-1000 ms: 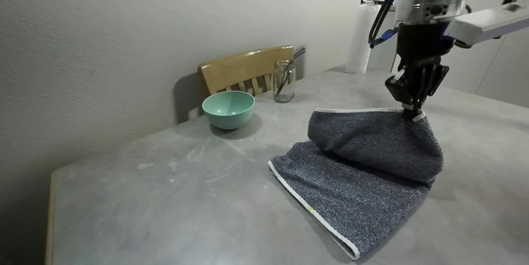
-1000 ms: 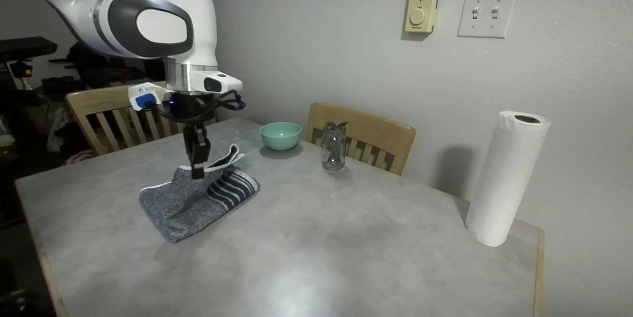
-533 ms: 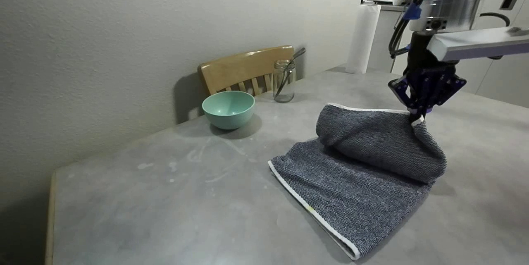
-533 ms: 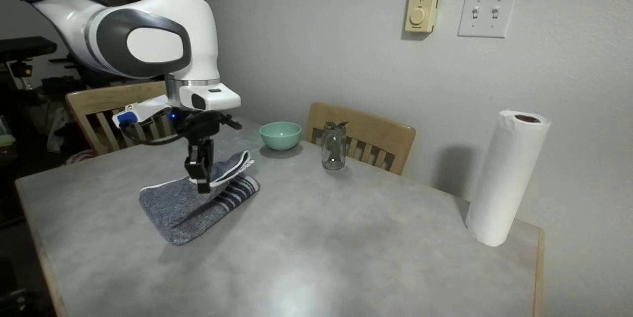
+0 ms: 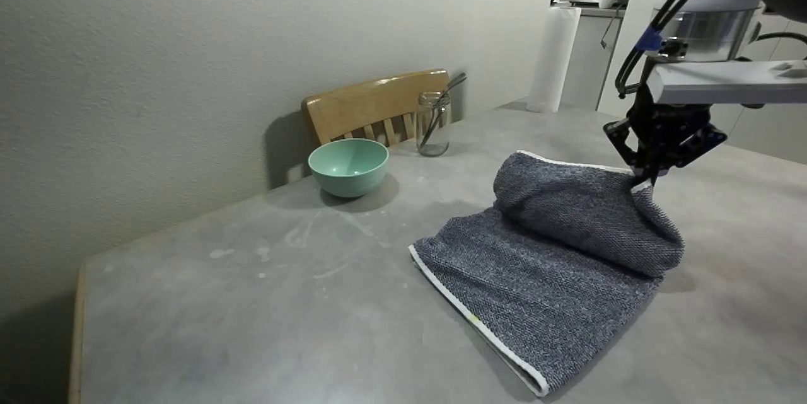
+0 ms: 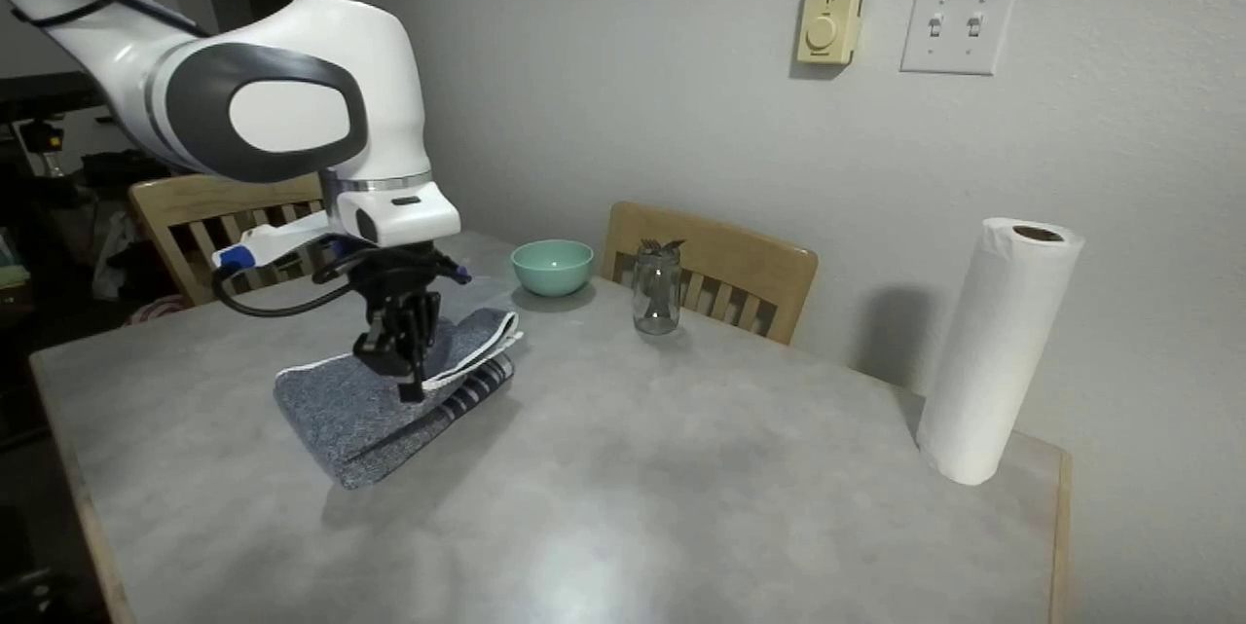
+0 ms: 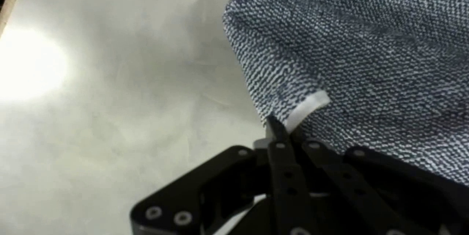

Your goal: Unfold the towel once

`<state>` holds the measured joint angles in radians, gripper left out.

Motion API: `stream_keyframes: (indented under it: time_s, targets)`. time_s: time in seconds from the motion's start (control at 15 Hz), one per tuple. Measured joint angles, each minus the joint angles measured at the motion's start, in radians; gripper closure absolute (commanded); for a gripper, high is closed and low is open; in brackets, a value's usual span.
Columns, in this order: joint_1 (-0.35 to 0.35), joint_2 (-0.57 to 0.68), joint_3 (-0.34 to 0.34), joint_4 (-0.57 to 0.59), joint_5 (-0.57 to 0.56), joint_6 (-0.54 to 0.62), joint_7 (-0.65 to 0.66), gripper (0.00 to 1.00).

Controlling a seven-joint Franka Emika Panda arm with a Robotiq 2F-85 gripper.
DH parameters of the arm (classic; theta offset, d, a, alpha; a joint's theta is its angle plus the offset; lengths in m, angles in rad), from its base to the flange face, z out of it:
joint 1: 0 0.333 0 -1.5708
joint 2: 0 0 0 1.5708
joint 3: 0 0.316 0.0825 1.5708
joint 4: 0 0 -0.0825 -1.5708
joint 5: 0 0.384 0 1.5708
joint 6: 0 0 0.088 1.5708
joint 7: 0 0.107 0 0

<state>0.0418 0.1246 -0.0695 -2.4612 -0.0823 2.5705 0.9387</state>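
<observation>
The blue-grey towel (image 5: 536, 297) lies partly folded on the table, its white-edged upper layer lifted and curled back over the lower layer. In an exterior view the towel (image 6: 341, 405) shows part of its white and navy stripes beneath the raised flap. My gripper (image 5: 644, 178) is shut on the white-hemmed edge of this upper layer, near one corner, and holds it above the table. The gripper (image 6: 413, 390) points down at the flap's edge. In the wrist view the gripper's fingertips (image 7: 286, 132) pinch the towel (image 7: 373, 62) beside a short piece of white hem.
A teal bowl (image 5: 348, 167) and a glass jar with cutlery (image 5: 433, 130) stand near the wall side of the table (image 6: 730, 507). A paper towel roll (image 6: 998, 351) stands near a table corner. A wooden chair (image 6: 720, 239) is behind the jar.
My gripper has moved lower and toward the right in both exterior views, drawing the raised towel flap with it. The flap covers more of the stripes. The lower layer has stayed nearly still.
</observation>
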Motion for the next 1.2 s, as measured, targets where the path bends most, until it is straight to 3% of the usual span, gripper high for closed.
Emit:
stream_keyframes:
  time_s: [0.4,0.53,0.87,1.2]
  targets:
    - [0.0,-0.001,-0.04,-0.024,-0.127,0.004,0.229,0.99]
    - [-0.001,-0.002,-0.058,-0.029,-0.167,0.003,0.277,0.71]
    - [0.001,-0.002,-0.062,-0.03,-0.202,-0.001,0.291,0.38]
    - [0.057,0.001,0.038,-0.021,-0.19,0.002,0.253,0.02]
